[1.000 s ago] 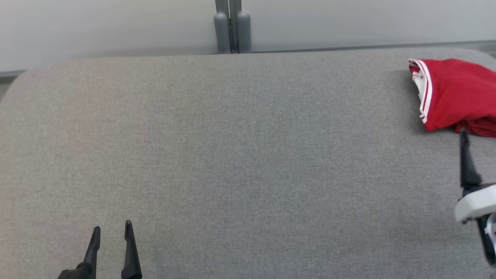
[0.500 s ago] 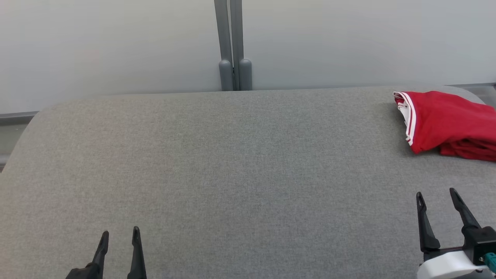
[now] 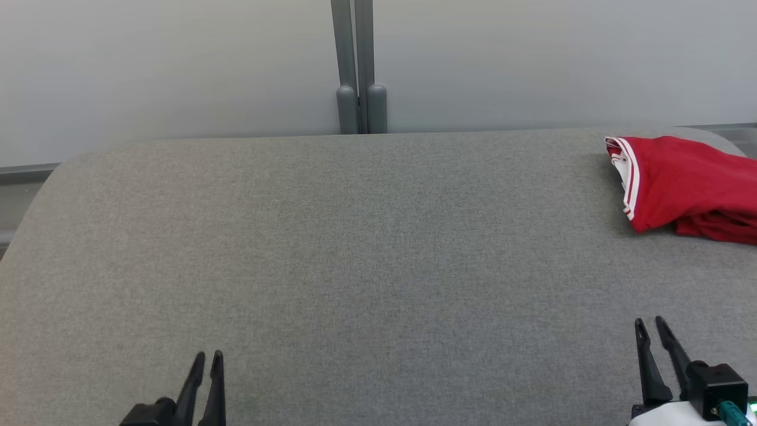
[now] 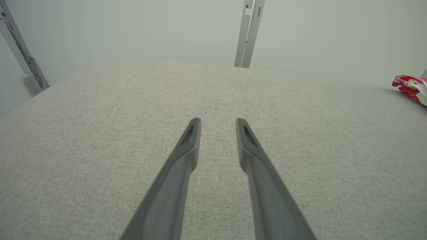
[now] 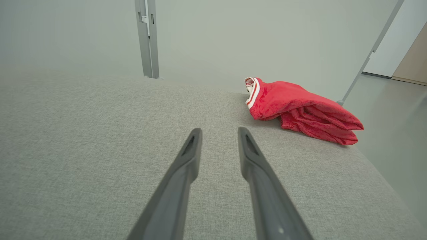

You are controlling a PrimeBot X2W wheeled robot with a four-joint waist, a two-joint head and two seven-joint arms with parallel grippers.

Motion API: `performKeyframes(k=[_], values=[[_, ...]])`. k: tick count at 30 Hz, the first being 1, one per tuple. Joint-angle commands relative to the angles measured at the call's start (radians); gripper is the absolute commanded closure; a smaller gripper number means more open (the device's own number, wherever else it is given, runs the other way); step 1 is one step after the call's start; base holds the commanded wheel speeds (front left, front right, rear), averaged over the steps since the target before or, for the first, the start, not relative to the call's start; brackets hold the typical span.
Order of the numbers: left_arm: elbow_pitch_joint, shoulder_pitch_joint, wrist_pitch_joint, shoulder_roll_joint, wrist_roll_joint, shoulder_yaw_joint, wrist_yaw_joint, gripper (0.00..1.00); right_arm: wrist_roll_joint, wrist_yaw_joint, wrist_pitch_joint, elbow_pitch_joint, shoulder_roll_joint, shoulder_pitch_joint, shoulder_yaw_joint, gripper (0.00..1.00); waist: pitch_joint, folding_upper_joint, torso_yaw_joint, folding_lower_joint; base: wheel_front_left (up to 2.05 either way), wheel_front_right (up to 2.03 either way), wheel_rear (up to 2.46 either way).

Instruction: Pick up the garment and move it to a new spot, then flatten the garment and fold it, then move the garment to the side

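garment (image 3: 692, 183), red with white-striped trim, on grey table (image 3: 378, 266); left pincer (image 3: 208, 355) and right pincer (image 3: 649, 322) part-open, empty

Red cloth garment (image 3: 692, 183), soft; grey woven fabric tbl (image 3: 355, 266), matt

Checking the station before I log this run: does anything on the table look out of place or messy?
Only the red garment: it lies at the far right corner of the table, close to the edge, its folded layers uneven and rumpled. Nothing looks spilled or damaged.
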Motion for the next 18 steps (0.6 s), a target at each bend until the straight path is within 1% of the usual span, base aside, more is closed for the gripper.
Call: performKeyframes(k=[1, 6, 18], values=[[0.009, 0.004, 0.003, 0.0, -0.003, 0.0, 0.0, 1.0, 0.003, 0.0, 0.002, 0.01, 0.003, -0.001, 0.0, 1.0, 0.0, 0.0, 0.0, 0.0, 0.0, 0.0, 0.0], [0.014, -0.012, 0.028, 0.0, -0.092, 0.01, -0.001, 1.0, 0.104, 0.0, 0.038, 0.033, 0.005, -0.029, -0.011, 1.0, 0.001, 0.0, -0.002, 0.0, 0.0, 0.0, 0.0], [0.008, -0.048, 0.082, 0.001, -0.306, 0.03, -0.004, 1.0, 0.362, 0.0, 0.085, 0.038, 0.005, -0.06, 0.006, 1.0, 0.004, 0.0, -0.006, 0.0, 0.0, 0.0, 0.0]])
